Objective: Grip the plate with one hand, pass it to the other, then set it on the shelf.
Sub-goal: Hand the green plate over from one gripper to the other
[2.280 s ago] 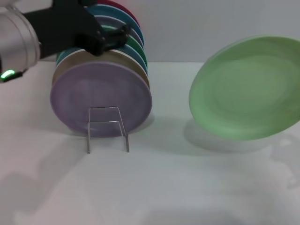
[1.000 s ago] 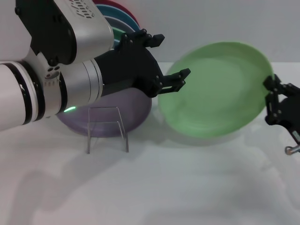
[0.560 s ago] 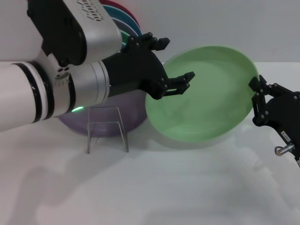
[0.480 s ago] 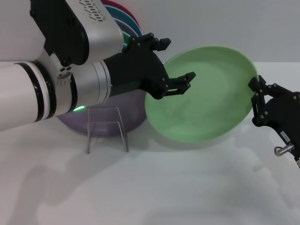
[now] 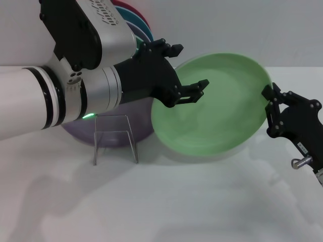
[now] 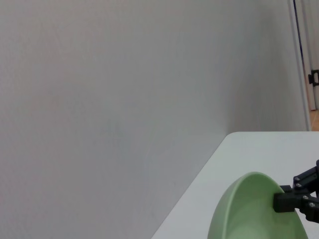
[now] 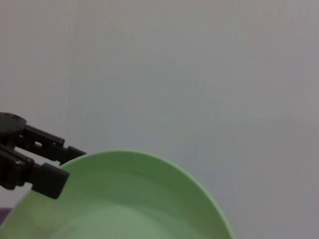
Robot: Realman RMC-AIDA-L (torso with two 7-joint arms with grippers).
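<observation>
The pale mint-green plate hangs tilted on edge above the table, right of the rack. My right gripper, black on the slim arm, is shut on the plate's right rim. My left gripper, black on the thick white and silver arm, is open; one finger lies in front of the plate's left rim, the other behind it. The left wrist view shows the plate and the right gripper on its rim. The right wrist view shows the plate and the left gripper. The wire shelf stands at the left.
A lilac-purple plate leans upright behind the wire shelf, with several coloured plates stacked on edge behind it, mostly hidden by my left arm. The white table extends forward. A pale wall stands behind.
My right gripper has carried the plate leftward toward the left gripper. My left arm swung from above the stack to the plate, and its open fingers now straddle the plate's left rim.
</observation>
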